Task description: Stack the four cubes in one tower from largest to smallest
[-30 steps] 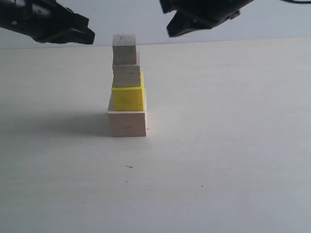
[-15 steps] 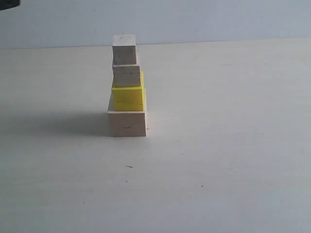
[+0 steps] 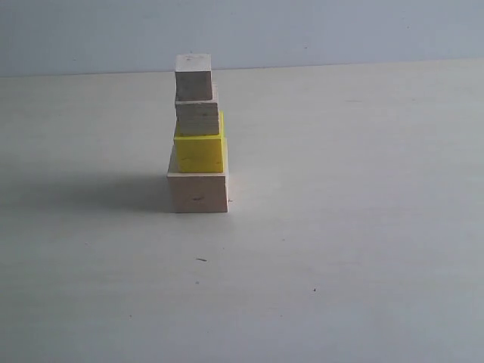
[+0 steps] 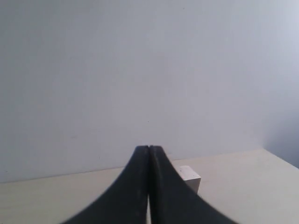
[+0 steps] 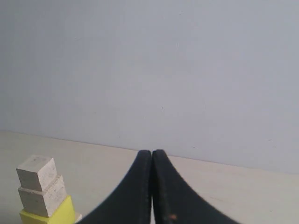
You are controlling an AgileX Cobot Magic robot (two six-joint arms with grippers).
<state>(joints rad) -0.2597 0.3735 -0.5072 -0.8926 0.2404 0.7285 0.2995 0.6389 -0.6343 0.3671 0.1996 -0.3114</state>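
The tower stands left of the middle in the exterior view: a large pale wood cube (image 3: 198,192) at the bottom, the yellow cube (image 3: 200,152) on it, a medium wood cube (image 3: 197,117) with grain lines above, and the small wood cube (image 3: 193,76) on top. No gripper shows in that view. My left gripper (image 4: 149,148) is shut and empty, its black fingers partly hiding the small cube (image 4: 188,176). The right gripper (image 5: 152,152) is shut too, holding nothing, with the small cube (image 5: 37,172), medium cube (image 5: 43,198) and yellow cube (image 5: 51,215) off to one side.
The cubes rest on a pale tabletop (image 3: 348,227) that runs back to a light grey wall (image 3: 340,30). A soft shadow (image 3: 98,193) lies on the table left of the tower.
Both arms, seen above the tower a second ago, have left the exterior view. The tower has not moved.
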